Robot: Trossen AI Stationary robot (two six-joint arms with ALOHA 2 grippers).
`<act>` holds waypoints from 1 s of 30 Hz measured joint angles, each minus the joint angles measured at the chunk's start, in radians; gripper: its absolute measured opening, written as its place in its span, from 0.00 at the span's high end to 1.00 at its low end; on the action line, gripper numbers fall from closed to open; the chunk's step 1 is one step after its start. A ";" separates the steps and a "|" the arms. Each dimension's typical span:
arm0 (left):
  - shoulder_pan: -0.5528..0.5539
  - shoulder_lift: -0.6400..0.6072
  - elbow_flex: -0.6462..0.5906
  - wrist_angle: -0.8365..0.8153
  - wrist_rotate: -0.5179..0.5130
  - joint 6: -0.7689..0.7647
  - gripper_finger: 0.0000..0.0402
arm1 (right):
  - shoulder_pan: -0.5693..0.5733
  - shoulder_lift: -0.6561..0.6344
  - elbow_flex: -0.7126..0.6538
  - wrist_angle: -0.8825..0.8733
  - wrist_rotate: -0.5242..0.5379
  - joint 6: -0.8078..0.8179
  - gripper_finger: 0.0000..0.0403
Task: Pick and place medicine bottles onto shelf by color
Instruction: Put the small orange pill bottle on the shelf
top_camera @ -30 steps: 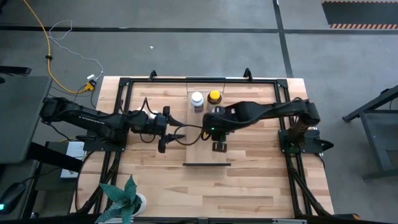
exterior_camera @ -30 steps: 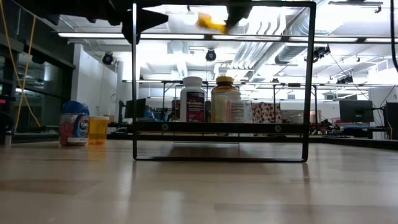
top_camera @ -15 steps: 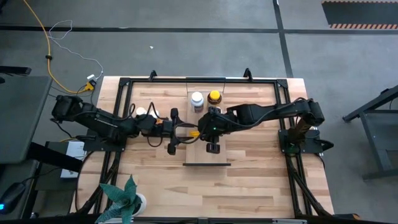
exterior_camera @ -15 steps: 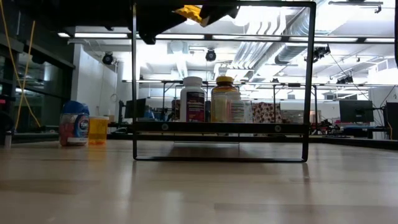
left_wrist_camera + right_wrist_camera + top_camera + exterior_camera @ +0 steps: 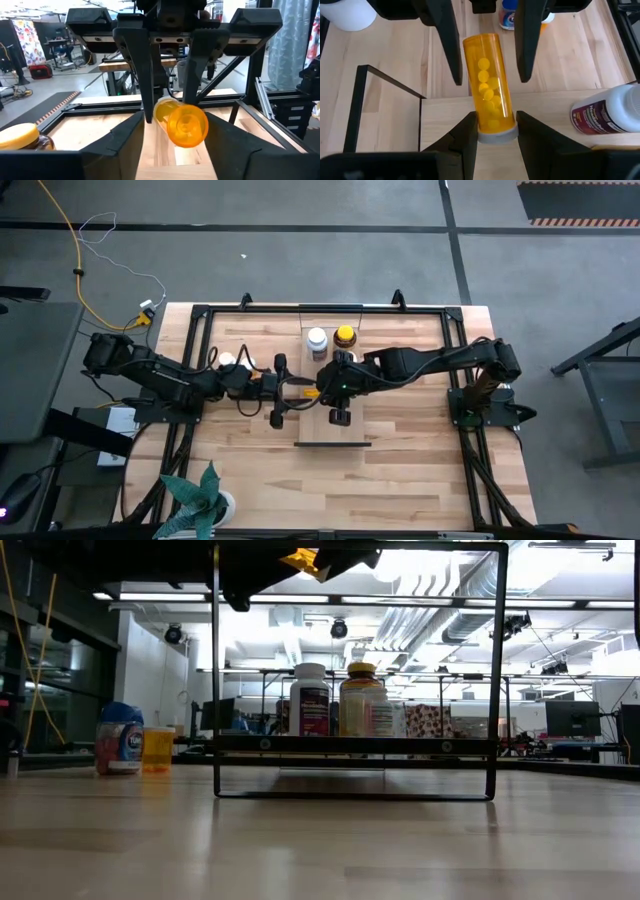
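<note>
The light planked wooden table (image 5: pixel 400 470) stands on a grey floor, with a potted plant (image 5: pixel 196 502) at its near left corner. Level across the table, a bright workshop with ceiling lights and ducts shows beyond.

Over the middle of the table, above the shelf (image 5: pixel 352 743), the right gripper (image 5: pixel 492 131) pinches the grey-capped end of a clear orange pill vial (image 5: pixel 488 82) holding yellow tablets. The left gripper (image 5: pixel 166 117) faces it with fingers (image 5: pixel 136 60) spread on either side of the vial's other end, not pressing it.

On the shelf stand a white bottle (image 5: pixel 309 698) with a dark label and an amber bottle (image 5: pixel 361 700) with a yellow cap. At far left, a blue-capped bottle (image 5: pixel 120 738) reads "TUMS", beside a small orange vial (image 5: pixel 158 749).
</note>
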 joint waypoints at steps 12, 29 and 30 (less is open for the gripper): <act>0.000 0.000 0.000 0.002 -0.028 0.000 0.80 | -0.001 0.000 0.000 -0.002 0.003 0.003 0.72; 0.000 -0.011 0.000 -0.005 -0.102 -0.009 0.77 | -0.002 -0.050 0.000 -0.140 0.070 -0.006 0.67; 0.000 -0.011 0.000 -0.005 -0.106 -0.012 0.77 | -0.002 -0.048 0.001 -0.113 0.074 -0.003 0.66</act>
